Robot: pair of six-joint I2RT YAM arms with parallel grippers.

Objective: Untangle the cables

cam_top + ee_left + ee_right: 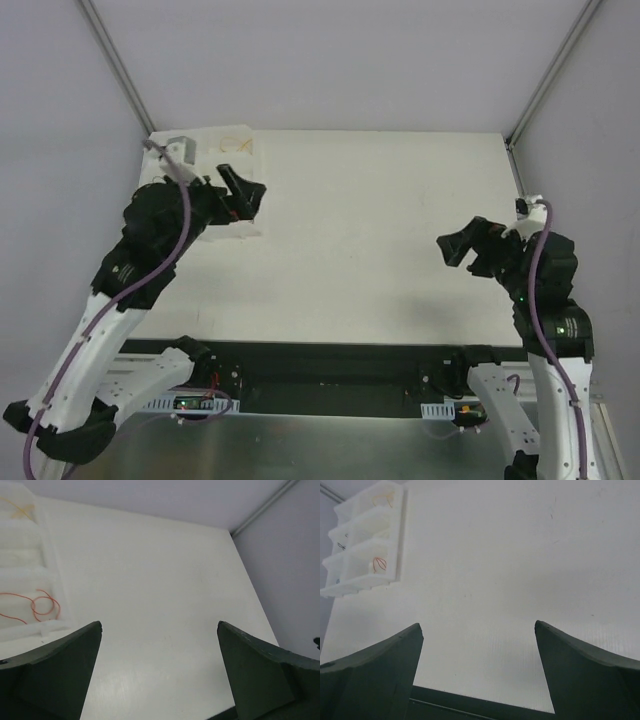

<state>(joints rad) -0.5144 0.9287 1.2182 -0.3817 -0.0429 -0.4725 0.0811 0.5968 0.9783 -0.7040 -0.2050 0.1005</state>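
A white compartment tray (245,222) stands at the table's far left. In the left wrist view a thin red cable (42,605) lies looped in a near compartment and a yellow cable (20,511) in a far one. The right wrist view shows the tray (395,545) with a red cable (379,564) and a yellow cable (382,497); dark wires in other compartments are too small to tell. My left gripper (240,195) is open and empty above the tray's right edge. My right gripper (462,245) is open and empty over the table's right side.
The white table (380,230) ends at a black front rail (320,360). Grey walls with metal corner posts (550,75) enclose the back and sides.
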